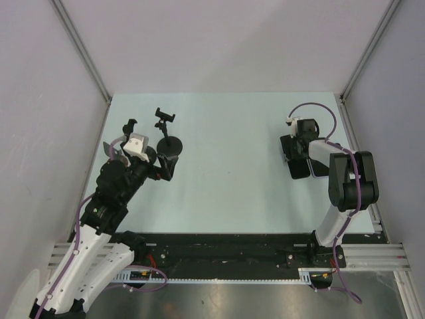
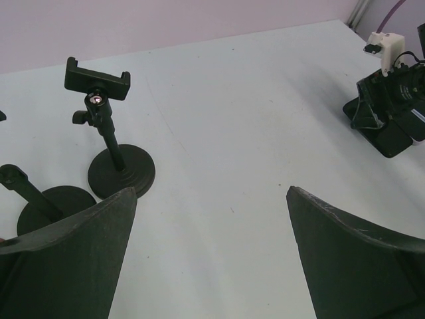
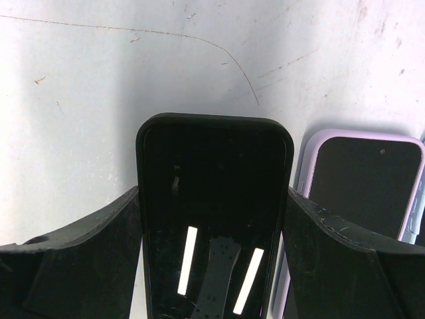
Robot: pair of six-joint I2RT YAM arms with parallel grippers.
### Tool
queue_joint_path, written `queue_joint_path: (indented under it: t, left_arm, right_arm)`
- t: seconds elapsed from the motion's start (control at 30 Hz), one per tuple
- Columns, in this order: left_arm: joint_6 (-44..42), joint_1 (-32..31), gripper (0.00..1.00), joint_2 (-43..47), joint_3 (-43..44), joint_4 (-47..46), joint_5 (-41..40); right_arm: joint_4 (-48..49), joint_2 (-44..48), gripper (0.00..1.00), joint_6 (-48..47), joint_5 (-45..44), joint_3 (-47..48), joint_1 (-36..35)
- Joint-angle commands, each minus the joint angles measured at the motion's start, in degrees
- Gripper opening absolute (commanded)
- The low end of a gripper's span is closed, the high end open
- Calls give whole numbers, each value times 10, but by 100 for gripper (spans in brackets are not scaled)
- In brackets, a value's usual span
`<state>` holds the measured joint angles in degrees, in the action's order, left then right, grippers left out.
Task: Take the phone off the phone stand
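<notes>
**Phone sits far from both stands, clasped by the right gripper**

Obstacles are few. The pale table (image 1: 226,193) lies open between the two arms, and grey walls (image 1: 40,100) close it in on three sides. A thin curved scratch (image 3: 222,56) marks the surface ahead of the right fingers (image 3: 80,246).

By count there are two phone stands, at least three phones and two arms. Both stands are at the left of the table, near the left arm. The nearer stand (image 2: 109,133) shows whole from the left wrist: a round black base, a thin stem, a knuckle joint and a flat clamp on top. The second stand (image 2: 46,203) shows only its base and lower stem there, partly behind a left finger. The left gripper (image 2: 211,199) hangs beside them with its jaws spread wide, touching nothing.

The black phone (image 3: 214,153) is at the right side of the table, well apart from both stands. The right gripper (image 3: 212,196) has a finger pressed against each long edge, so the jaws hold it across its width. Whether it rests on the table or is lifted cannot be told. It has a black case with rounded corners and a dark glossy screen reflecting two bright bars of light. Just beside it lies a purple-cased phone (image 3: 365,179), screen up and dark.
</notes>
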<state>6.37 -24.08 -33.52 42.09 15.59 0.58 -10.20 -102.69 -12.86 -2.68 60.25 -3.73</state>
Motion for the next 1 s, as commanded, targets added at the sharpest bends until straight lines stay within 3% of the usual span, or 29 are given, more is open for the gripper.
queue_joint_path:
  t: [0.0, 0.13, 0.23, 0.63, 0.97]
  left_arm:
    - [-14, 4, 100, -1, 0, -16, -1]
    - [-14, 4, 100, -2, -1, -16, -1]
    - [-15, 4, 100, -2, -2, -15, 2]
    - [-15, 4, 100, -5, -2, -16, 4]
    - [-15, 4, 100, -4, -2, -17, 5]
  right_arm:
    - [-18, -14, 63, 12, -23, 7, 3]
    - [-18, -11, 64, 12, -24, 9, 3]
    - [-18, -8, 74, 13, -28, 9, 3]
    - [-13, -2, 88, 12, -34, 10, -1]
    - [-13, 0, 93, 1, -65, 10, -14]
